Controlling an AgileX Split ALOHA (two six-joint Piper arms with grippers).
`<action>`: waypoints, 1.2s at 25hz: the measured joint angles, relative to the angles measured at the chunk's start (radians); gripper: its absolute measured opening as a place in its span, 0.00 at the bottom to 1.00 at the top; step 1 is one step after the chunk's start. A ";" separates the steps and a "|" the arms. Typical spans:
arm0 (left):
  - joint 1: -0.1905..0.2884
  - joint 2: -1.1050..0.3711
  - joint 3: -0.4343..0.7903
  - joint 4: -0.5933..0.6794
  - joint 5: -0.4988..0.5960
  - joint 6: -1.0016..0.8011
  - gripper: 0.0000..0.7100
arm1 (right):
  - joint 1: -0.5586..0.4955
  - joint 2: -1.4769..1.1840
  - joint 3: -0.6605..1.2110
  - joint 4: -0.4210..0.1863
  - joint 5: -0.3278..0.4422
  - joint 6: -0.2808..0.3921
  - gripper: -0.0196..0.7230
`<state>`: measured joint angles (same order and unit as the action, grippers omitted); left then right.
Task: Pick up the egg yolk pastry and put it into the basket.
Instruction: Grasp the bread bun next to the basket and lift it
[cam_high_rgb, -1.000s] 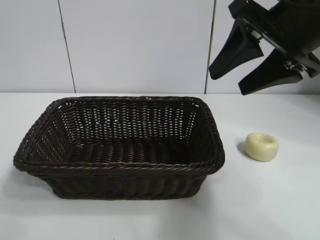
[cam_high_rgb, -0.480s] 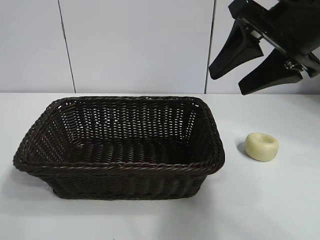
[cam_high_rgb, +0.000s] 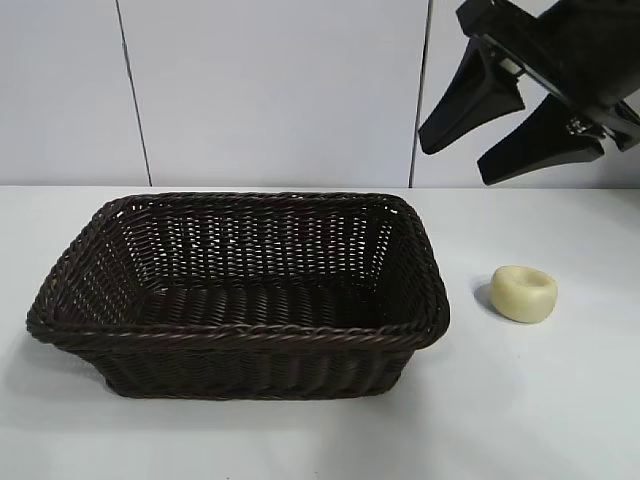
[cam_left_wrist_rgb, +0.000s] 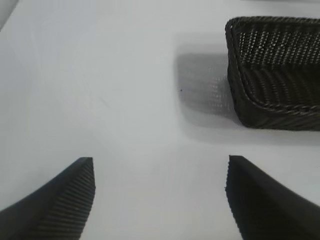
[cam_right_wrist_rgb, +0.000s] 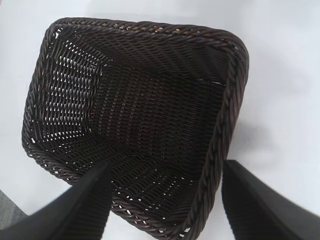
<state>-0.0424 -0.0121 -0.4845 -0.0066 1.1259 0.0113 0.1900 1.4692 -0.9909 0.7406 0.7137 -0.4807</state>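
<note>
One egg yolk pastry (cam_high_rgb: 524, 292) on worktop (cam_high_rgb: 540, 400) just right of basket (cam_high_rgb: 240, 330), untouched. Right gripper (cam_high_rgb: 487, 148) above pastry, fingers spread, holding nothing. Left gripper (cam_left_wrist_rgb: 160, 192) beside basket, fingers spread, holding nothing.

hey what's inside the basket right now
Nothing: the basket shows only its bare woven floor, and the right wrist view confirms it. The egg yolk pastry sits outside on the table, to its right in the exterior view.

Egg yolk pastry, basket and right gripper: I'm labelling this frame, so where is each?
egg yolk pastry (cam_high_rgb: 524, 292), exterior view, on its dimpled top.
basket (cam_high_rgb: 240, 333), exterior view, on the near braided rim.
right gripper (cam_high_rgb: 485, 135), exterior view, midway between its open fingertips.
</note>
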 joint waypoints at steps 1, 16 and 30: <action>0.000 0.000 0.000 0.000 0.001 0.000 0.75 | 0.000 0.000 -0.003 -0.014 0.000 0.015 0.65; 0.000 0.000 0.000 0.000 0.004 0.000 0.75 | -0.061 0.006 -0.146 -0.663 0.103 0.481 0.69; 0.000 0.000 0.000 0.000 0.004 0.001 0.75 | -0.116 0.197 -0.148 -0.576 0.092 0.379 0.78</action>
<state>-0.0424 -0.0121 -0.4845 -0.0066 1.1299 0.0122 0.0738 1.6660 -1.1393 0.1644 0.8053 -0.1021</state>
